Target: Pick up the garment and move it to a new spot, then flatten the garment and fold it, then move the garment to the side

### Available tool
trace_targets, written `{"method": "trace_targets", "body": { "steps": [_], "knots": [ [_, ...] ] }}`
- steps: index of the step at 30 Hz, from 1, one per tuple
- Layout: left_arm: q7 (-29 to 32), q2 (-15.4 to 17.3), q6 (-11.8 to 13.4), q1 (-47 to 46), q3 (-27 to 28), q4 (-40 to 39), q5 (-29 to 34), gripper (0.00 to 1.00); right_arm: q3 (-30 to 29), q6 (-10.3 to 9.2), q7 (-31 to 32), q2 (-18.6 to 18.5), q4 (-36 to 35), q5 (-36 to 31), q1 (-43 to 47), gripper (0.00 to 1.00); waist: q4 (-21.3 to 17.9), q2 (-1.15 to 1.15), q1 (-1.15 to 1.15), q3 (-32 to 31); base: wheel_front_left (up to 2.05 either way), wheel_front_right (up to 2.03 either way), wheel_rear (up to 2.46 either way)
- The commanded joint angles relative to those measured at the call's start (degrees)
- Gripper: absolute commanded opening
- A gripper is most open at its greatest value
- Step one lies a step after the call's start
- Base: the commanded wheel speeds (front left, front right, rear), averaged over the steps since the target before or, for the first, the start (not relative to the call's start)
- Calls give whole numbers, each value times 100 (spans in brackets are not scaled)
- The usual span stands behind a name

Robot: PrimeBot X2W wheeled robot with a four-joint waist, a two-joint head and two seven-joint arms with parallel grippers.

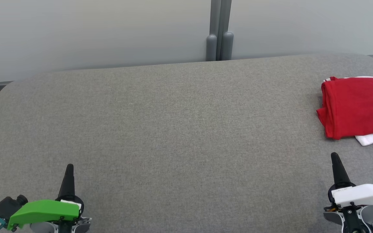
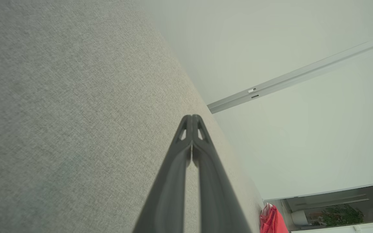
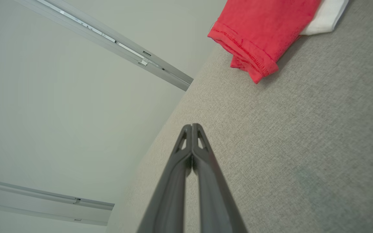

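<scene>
Covering white cloth (image 1: 372,138), cropped red garment (image 1: 356,106)

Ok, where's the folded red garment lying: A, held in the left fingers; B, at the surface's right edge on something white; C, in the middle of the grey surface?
B: the red garment lies at the right edge of the grey surface, on top of a white cloth.
</scene>
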Motion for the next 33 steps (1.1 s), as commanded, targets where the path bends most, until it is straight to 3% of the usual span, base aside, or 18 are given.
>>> {"method": "trace_targets", "body": {
  "steps": [1,33],
  "knots": [
    [48,-15,-28,-152,53,-84,-139,0,17,4,54,-43,-28,219,-141,0,-1,0,0,-2,0,0,0],
    [468,-190,-122,-303,293,-162,-1543,0,145,4,506,-63,65,2203,-327,0,-21,0,0,-38,0,0,0]
  ]
}}
